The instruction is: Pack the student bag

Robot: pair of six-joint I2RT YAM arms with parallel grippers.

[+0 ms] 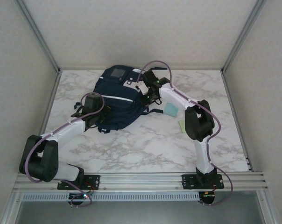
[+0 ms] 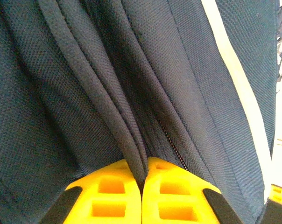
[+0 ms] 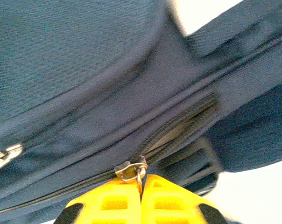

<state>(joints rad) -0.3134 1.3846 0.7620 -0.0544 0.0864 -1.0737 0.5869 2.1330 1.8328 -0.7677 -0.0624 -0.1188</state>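
Early stage, judging by the layout. The bag [image 1: 115,105] lies flat at the far middle of the worktop [image 1: 145,144], grey patch end away from the arms, and both arms reach onto it.

The left gripper [image 1: 91,112] is at the bag's near-left side. In the left wrist view its yellow fingers [image 2: 108,191] are pinched tight on a raised fold of fabric [image 2: 131,149] next to a zip line, so it is clamped on the bag, probably to brace it.

The right gripper [image 1: 149,93] is on the bag's right side. In the right wrist view it is closed on the metal zip pull [image 3: 130,170]. The zip reads as joined left of the slider. Right of it there is a short gap showing grey lining [image 3: 178,137], so the zip is only partly undone.

Two flat things sit on the worktop right of the bag, by the right arm: a pale blue-green one [image 1: 171,109] and a pale green one [image 1: 181,125]. They are too small to name and both are outside the bag.

Done: bag held, zip pull gripped, opening started. Left: finish unzipping, load the loose things, and likely zip it shut. Nothing visibly packed; the inside is not in sight.
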